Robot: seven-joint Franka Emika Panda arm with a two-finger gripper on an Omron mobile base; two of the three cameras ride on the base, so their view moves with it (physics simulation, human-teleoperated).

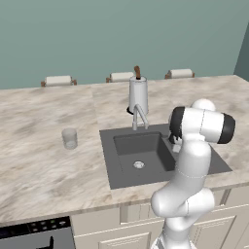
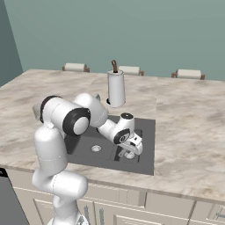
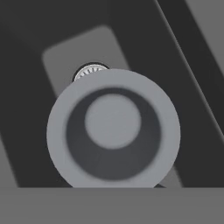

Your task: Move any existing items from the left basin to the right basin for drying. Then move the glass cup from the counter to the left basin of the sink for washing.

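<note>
- Grey bowl [image 3: 113, 129], the existing item: held directly beneath the pincer [image 2: 128, 153], jaws closed on it, over the right basin [image 2: 139, 147].
- Step: first transfer.
- Next: lower, release; glass cup [image 1: 69, 138] waits far off on the counter [image 1: 44, 165].

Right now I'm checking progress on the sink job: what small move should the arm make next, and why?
Probably lower a little and let go. The tool seems shut on the grey bowl, which hangs over the right basin, where it belongs for drying. The glass cup stands untouched on the counter.
</note>
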